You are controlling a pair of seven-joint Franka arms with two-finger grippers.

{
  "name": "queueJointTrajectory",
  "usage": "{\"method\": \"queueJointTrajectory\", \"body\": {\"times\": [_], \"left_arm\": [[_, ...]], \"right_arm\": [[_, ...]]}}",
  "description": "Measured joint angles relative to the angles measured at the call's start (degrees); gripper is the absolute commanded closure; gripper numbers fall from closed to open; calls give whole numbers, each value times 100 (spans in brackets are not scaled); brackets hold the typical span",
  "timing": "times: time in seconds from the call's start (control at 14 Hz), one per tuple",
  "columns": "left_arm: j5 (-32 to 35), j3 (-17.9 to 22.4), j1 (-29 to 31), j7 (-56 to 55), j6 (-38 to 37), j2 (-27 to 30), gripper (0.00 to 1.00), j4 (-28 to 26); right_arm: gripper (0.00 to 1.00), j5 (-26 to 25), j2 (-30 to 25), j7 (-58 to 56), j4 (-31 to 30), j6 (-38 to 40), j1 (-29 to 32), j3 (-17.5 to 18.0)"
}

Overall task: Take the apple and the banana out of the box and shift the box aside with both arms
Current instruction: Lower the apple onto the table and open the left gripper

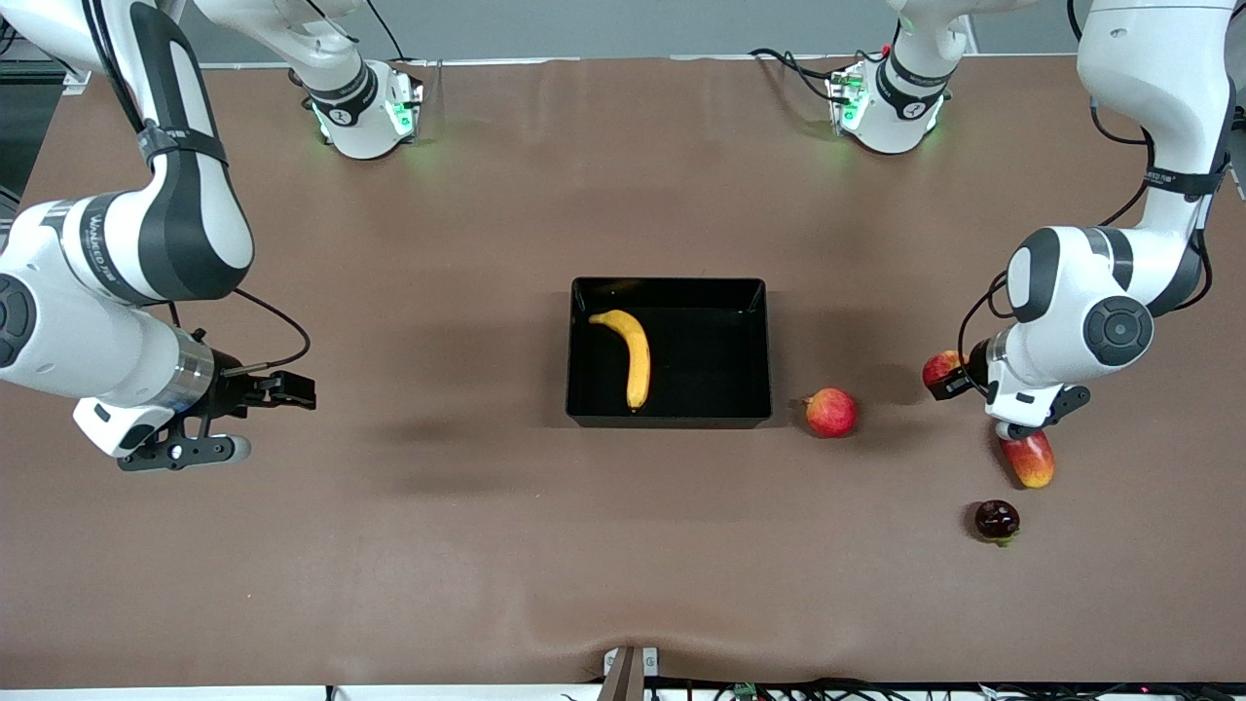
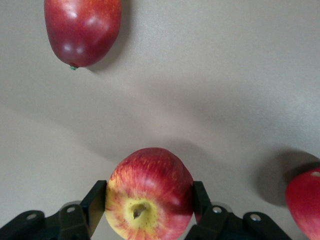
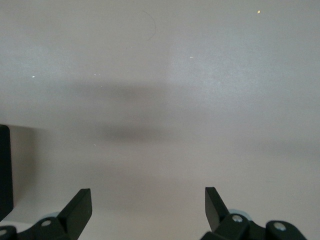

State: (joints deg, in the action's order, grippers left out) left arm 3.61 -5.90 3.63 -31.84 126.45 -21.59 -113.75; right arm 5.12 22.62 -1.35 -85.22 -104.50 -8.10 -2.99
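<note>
Between tool fingers, yellow-topped red apple point(image 2: 149, 194)

A wide table point(image 1: 487, 545) covered in a matte brown sheet filled nearly the whole scene, lit evenly from above with soft shadows. Along its top edge ran a pale grey wall point(image 1: 623, 24), and black cables point(image 1: 788, 63) trailed there.
</note>
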Motion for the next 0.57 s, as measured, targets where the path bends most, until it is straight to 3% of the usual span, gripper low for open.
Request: {"method": "queueJointTrajectory", "body": {"times": [0.57], "left_arm": [[0,-10,6,12,380,-207,100,-43]], "right_arm": [[0,4,2,-2,6,-89,-17,28]]}}
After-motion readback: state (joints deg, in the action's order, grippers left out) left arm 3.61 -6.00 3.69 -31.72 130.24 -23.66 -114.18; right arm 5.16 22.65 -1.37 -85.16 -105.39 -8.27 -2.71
